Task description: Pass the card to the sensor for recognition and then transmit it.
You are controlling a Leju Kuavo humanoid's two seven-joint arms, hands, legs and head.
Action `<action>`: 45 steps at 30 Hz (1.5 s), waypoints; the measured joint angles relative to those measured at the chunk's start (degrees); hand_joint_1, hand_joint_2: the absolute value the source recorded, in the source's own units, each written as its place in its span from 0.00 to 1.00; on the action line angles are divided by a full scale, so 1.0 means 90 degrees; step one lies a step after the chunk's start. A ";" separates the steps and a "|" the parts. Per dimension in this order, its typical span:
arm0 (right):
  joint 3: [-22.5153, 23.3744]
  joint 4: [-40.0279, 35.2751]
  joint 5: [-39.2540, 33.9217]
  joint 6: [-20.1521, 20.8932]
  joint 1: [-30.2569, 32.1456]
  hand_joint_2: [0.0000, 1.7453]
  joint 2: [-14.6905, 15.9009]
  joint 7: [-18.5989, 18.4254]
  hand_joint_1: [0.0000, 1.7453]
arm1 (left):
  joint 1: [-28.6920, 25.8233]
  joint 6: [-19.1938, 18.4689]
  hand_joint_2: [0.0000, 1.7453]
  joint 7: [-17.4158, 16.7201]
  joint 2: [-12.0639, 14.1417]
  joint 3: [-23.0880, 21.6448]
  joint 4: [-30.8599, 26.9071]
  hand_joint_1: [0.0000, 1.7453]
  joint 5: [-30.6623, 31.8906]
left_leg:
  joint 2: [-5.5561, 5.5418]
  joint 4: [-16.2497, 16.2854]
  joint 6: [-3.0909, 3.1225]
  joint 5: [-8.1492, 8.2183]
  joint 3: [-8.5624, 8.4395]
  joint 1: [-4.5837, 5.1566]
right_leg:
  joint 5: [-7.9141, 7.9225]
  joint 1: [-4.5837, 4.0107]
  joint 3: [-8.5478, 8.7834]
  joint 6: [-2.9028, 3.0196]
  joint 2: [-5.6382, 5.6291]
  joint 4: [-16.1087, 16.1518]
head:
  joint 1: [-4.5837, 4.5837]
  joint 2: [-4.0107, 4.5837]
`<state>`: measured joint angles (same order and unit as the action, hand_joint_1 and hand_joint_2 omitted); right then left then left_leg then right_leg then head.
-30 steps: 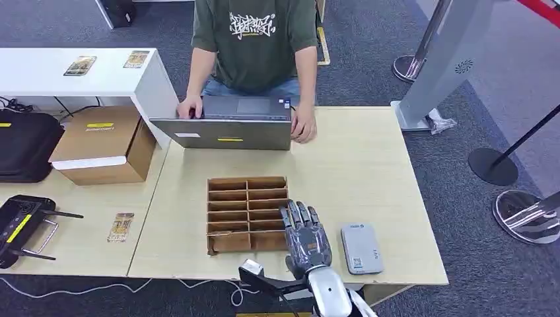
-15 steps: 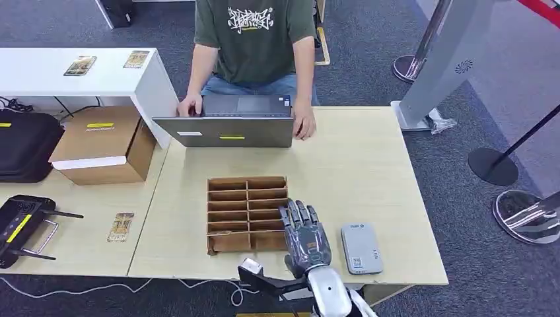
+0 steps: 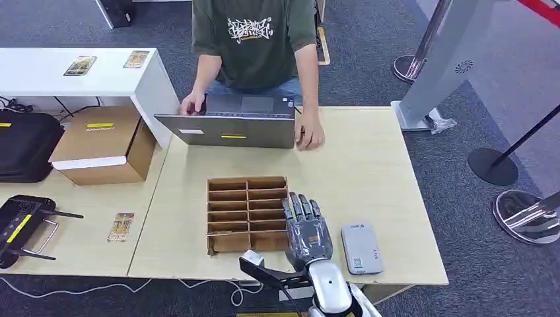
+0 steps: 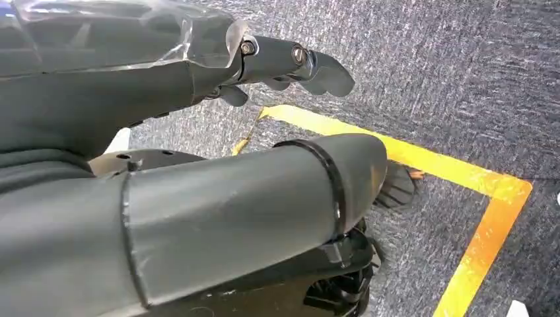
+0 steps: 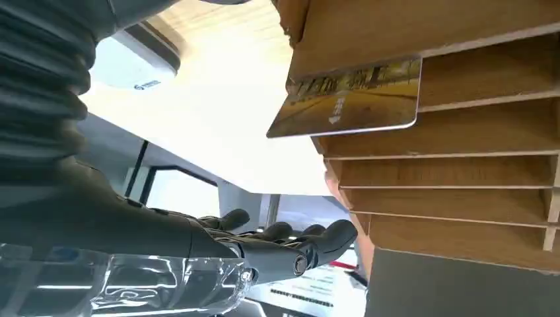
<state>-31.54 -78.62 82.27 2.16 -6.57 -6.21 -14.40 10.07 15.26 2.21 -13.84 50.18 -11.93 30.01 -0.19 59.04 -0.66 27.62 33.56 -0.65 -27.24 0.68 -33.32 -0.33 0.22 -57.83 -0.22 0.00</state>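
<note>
A card (image 5: 350, 99) printed with a yellowish picture stands in one slot of the brown divided box (image 3: 228, 246), sticking out past the box wall in the right wrist view. My right hand (image 3: 307, 228) lies flat with fingers spread over the box's near right corner, holding nothing. Its fingers (image 5: 284, 246) hang apart from the card. The grey sensor (image 3: 361, 247) lies on the table just right of that hand, and its rounded corner (image 5: 135, 63) shows in the right wrist view. My left hand (image 4: 284, 59) hangs over the carpet with nothing in it.
A person sits across the table (image 3: 356, 172) with both hands at an open laptop (image 3: 228, 129). On the left stand a cardboard box (image 3: 102, 142), a black bag (image 3: 23, 142), a controller (image 3: 20, 221) and a loose card (image 3: 121, 226). Two cards (image 3: 80, 65) lie on the white shelf.
My right hand has crept a little forward over the box's corner. The person has shifted the laptop slightly, and one of their hands has slid along its edge.
</note>
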 joint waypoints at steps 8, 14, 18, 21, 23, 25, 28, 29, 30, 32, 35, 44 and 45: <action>0.0015 -0.0012 0.0000 0.0002 0.0006 1.00 -0.0027 -0.0036 0.00 | 0.0009 0.0015 0.00 -0.0024 -0.0002 -0.0046 0.0000 0.00 -0.0019 | 0.0000 0.0000 0.0000 0.0000 -0.0001 0.0000 | 0.0000 0.0000 0.0000 0.0000 0.0000 0.0000 | 0.0000 0.0000; 0.0015 -0.0010 0.0049 0.0000 0.0006 1.00 -0.0070 0.0027 0.00 | 0.0011 0.0019 0.00 -0.0051 -0.0002 -0.0102 0.0000 0.00 -0.0019 | 0.0000 0.0000 0.0000 0.0000 0.0000 0.0000 | 0.0000 0.0000 0.0000 0.0000 0.0000 0.0000 | 0.0000 0.0000; -0.0012 -0.0012 0.0000 0.0007 0.0016 1.00 -0.0136 0.0158 0.00 | 0.0015 0.0017 0.00 -0.0083 -0.0002 -0.0114 0.0000 0.00 -0.0022 | 0.0000 0.0000 0.0000 0.0000 0.0000 0.0000 | 0.0000 0.0000 0.0000 0.0000 0.0000 0.0000 | 0.0000 0.0000; -0.0051 -0.0012 -0.0002 0.0022 0.0026 1.00 -0.0170 0.0172 0.00 | 0.0017 0.0017 0.00 -0.0097 -0.0002 -0.0114 0.0000 0.00 -0.0022 | 0.0000 0.0000 0.0000 0.0000 0.0000 0.0000 | 0.0000 0.0000 0.0000 0.0000 0.0000 0.0000 | 0.0000 0.0000; -0.0068 -0.0012 -0.0005 0.0029 0.0029 1.00 -0.0194 0.0180 0.00 | 0.0018 0.0017 0.00 -0.0100 -0.0002 -0.0114 0.0000 0.00 -0.0032 | 0.0000 0.0000 0.0000 0.0000 0.0000 0.0000 | 0.0000 0.0000 0.0000 0.0000 0.0000 0.0000 | 0.0000 0.0000; -0.0090 -0.0012 -0.0005 0.0036 0.0026 1.00 -0.0221 0.0180 0.00 | 0.0019 0.0017 0.00 -0.0109 -0.0002 -0.0114 0.0000 0.00 -0.0034 | 0.0000 0.0000 0.0000 0.0000 0.0000 0.0000 | 0.0000 0.0000 0.0000 0.0000 0.0000 0.0000 | 0.0000 0.0000; -0.0126 -0.0012 -0.0005 0.0051 0.0006 1.00 -0.0255 0.0180 0.00 | 0.0023 0.0015 0.00 -0.0114 -0.0002 -0.0117 0.0000 0.00 -0.0036 | 0.0000 0.0000 0.0000 0.0000 0.0000 0.0000 | 0.0000 0.0000 0.0001 0.0000 0.0000 0.0000 | 0.0000 0.0000; -0.0143 -0.0012 -0.0007 0.0065 -0.0005 1.00 -0.0262 0.0172 0.00 | 0.0025 0.0012 0.00 -0.0116 -0.0002 -0.0117 0.0000 0.00 -0.0034 | 0.0000 0.0000 0.0000 0.0000 -0.0001 0.0000 | 0.0000 0.0000 0.0001 0.0000 0.0000 0.0000 | 0.0000 0.0000; -0.0158 -0.0010 -0.0015 0.0066 -0.0010 1.00 -0.0272 0.0165 0.00 | 0.0027 0.0015 0.00 -0.0121 -0.0002 -0.0126 0.0000 0.00 -0.0034 | 0.0000 0.0000 0.0000 0.0000 0.0000 0.0000 | 0.0000 0.0000 0.0001 0.0000 0.0000 0.0000 | 0.0000 0.0000; -0.0168 -0.0010 -0.0019 0.0068 -0.0013 1.00 -0.0294 0.0153 0.00 | 0.0031 0.0015 0.00 -0.0138 -0.0002 -0.0143 0.0000 0.00 -0.0034 | 0.0000 0.0000 0.0000 0.0000 0.0000 0.0000 | 0.0000 0.0000 0.0001 0.0000 0.0000 0.0000 | 0.0000 0.0000; -0.0170 -0.0010 -0.0046 0.0068 -0.0028 1.00 -0.0321 0.0148 0.00 | 0.0039 0.0015 0.00 -0.0163 -0.0005 -0.0165 0.0000 0.00 -0.0039 | 0.0000 0.0000 0.0000 0.0000 0.0000 0.0000 | 0.0000 0.0000 0.0001 0.0000 0.0000 0.0000 | 0.0000 0.0000; -0.0180 0.0112 -0.0121 0.0083 -0.0089 1.00 -0.0357 0.0138 0.00 | 0.0047 0.0019 0.00 -0.0175 -0.0007 -0.0172 0.0000 0.00 -0.0058 | 0.0000 0.0000 0.0000 0.0000 0.0000 0.0000 | 0.0000 0.0000 0.0001 0.0000 0.0000 0.0000 | 0.0000 0.0000; -0.0180 0.0136 -0.0126 0.0078 -0.0104 1.00 -0.0357 0.0136 0.00 | 0.0047 0.0019 0.00 -0.0175 -0.0007 -0.0175 0.0000 0.00 -0.0058 | 0.0000 0.0000 0.0000 0.0000 0.0000 0.0000 | 0.0000 0.0000 0.0001 0.0000 0.0000 0.0000 | 0.0000 0.0000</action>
<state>-33.16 -77.40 81.13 2.86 -7.51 -9.42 -13.18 10.50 15.43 0.63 -13.90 48.61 -11.93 29.49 -0.19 59.04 -0.66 27.62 33.56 -0.65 -27.24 0.67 -33.31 -0.33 0.22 -57.84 -0.22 0.00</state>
